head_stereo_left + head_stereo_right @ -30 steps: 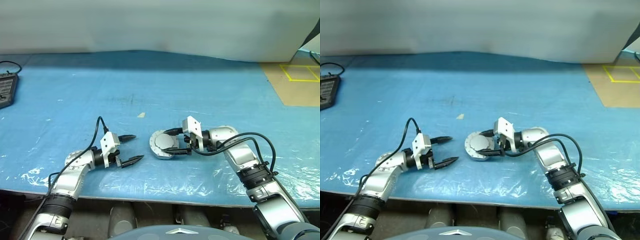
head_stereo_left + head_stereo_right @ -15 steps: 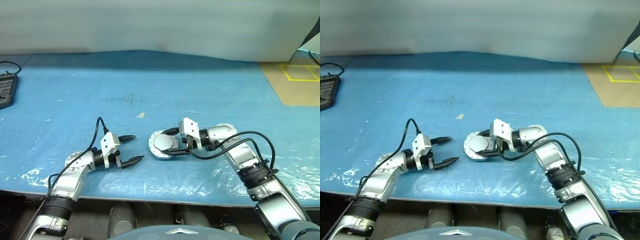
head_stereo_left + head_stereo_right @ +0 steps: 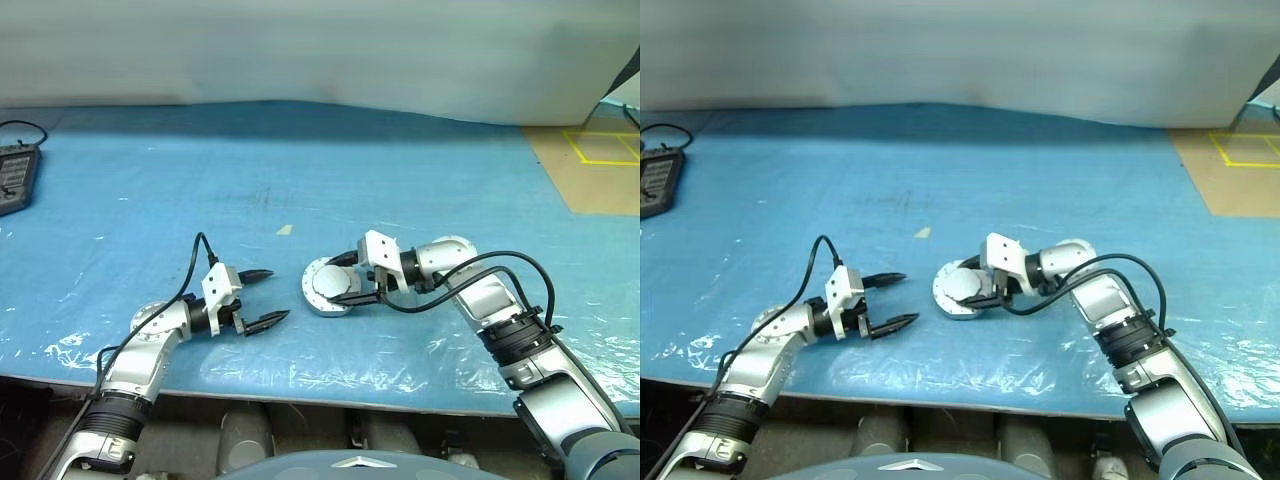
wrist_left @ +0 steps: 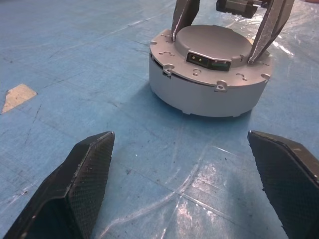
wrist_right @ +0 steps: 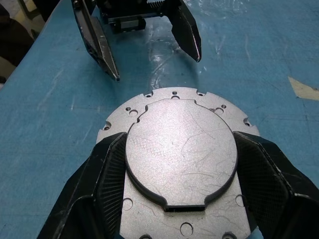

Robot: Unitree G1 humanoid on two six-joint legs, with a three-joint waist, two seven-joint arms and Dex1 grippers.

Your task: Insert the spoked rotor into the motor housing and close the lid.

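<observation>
1 round silver housing (image 3: 328, 288) sits flat on the blue mat (image 3: 330, 170), near the mat's front edge and about midway between the 2 arms. Its lid (image 5: 180, 152) is down on top, a raised grey disc with a small notch on one side, ringed by a flange with small holes and scalloped tabs. The rotor cannot be seen.

The right gripper (image 3: 345, 279) reaches in from the right, pointing left and tilted down, and its 2 black fingers (image 5: 110, 174) straddle the raised disc, 1 on each side. In the right wrist view they lie against the disc's edge, grasping the lid. From the left wrist view the same 2 fingers come down onto the housing's top.

The left gripper (image 3: 263, 297) hovers just left of the housing, apart from it, its fingers spread wide and holding nothing. A strip of bare mat lies between its tips and the housing's wall.

A small tan scrap (image 3: 285, 230) lies on the mat just behind the gap between the grippers. Behind that the mat is open up to the grey wall. A dark device with a cable (image 3: 14, 175) sits at the far left edge, and a brown surface with yellow tape lines (image 3: 595, 160) borders the mat at the far right. Wrinkled clear film (image 3: 430, 350) covers the mat along the front.
</observation>
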